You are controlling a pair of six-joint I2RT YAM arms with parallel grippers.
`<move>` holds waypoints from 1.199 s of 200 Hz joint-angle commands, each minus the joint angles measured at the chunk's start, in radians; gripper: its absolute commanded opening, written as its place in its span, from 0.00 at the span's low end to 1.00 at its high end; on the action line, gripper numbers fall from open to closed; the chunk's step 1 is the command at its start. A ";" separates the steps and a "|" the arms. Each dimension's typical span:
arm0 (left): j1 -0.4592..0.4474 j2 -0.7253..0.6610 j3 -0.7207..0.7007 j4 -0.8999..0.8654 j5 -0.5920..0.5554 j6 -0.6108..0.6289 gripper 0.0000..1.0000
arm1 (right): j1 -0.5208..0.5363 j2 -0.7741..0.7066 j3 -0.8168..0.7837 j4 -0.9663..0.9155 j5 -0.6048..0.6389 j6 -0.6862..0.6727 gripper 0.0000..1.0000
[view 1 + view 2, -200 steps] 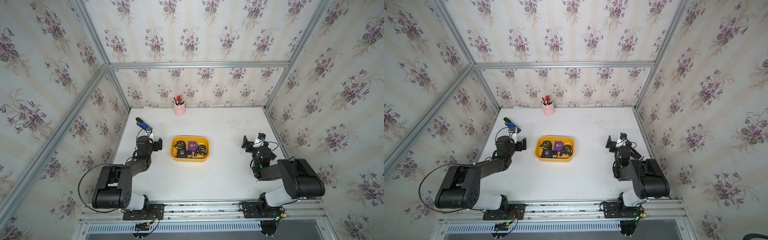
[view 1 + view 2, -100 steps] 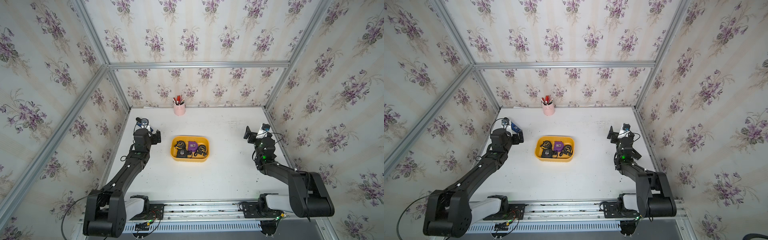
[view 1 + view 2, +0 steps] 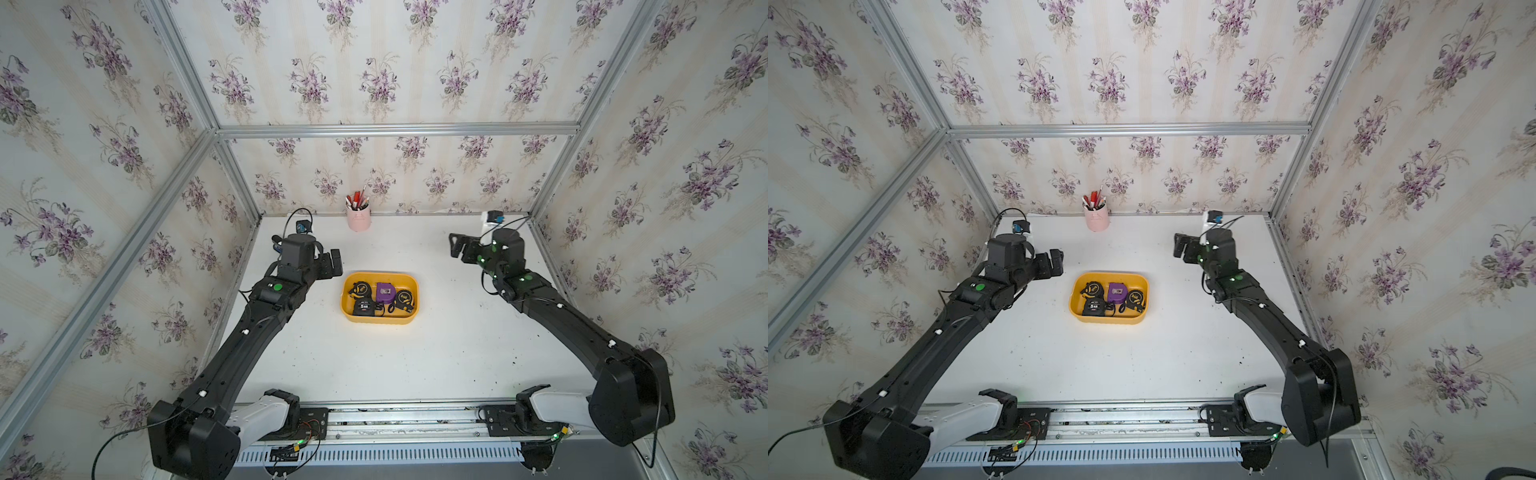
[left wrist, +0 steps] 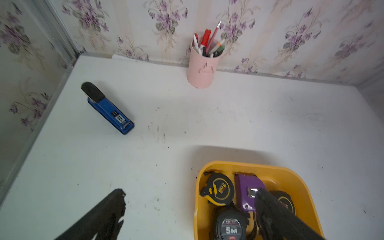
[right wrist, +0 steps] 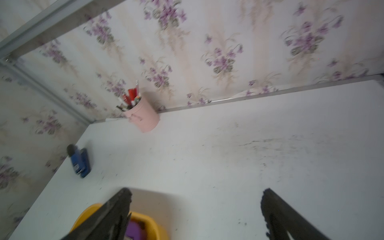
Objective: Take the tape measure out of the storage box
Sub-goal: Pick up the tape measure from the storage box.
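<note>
Yellow storage box (image 3: 380,319) holds 4 tape measures (image 3: 364,306). Left gripper (image 3: 333,263) at its 10 o'clock, right gripper (image 3: 457,246) at 2 o'clock; both jaws spread, empty.

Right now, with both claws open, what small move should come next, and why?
Probably slide the left claw over the storage box, above the nearest yellow-black tape measure: that claw is open, empty and beside the box's rim; the right claw hangs farther away.

Yellow storage box (image 3: 380,319), shallow, centre of desk (image 3: 374,357); inside: one purple tape measure (image 3: 385,292), three black tape measures (image 3: 364,306), bunched.
</note>
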 commanded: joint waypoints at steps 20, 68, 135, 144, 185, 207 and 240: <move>-0.018 -0.005 0.026 -0.163 0.041 -0.159 1.00 | 0.263 0.110 0.137 -0.380 0.186 0.073 1.00; -0.088 0.097 0.107 -0.194 0.113 -0.214 1.00 | 0.315 0.089 0.034 -0.408 0.230 0.178 1.00; -0.214 0.380 0.229 -0.238 0.074 -0.207 1.00 | 0.314 -0.093 0.005 -0.438 0.453 0.230 1.00; -0.216 0.402 0.233 -0.242 0.079 -0.214 1.00 | 0.314 -0.109 0.003 -0.449 0.468 0.234 1.00; -0.259 0.516 0.299 -0.319 0.085 -0.172 1.00 | 0.313 -0.136 -0.003 -0.484 0.500 0.252 1.00; -0.273 0.539 0.294 -0.334 0.076 -0.152 1.00 | 0.312 -0.143 -0.005 -0.490 0.510 0.259 1.00; -0.275 0.579 0.279 -0.368 0.077 -0.143 1.00 | 0.312 -0.144 -0.011 -0.490 0.516 0.254 1.00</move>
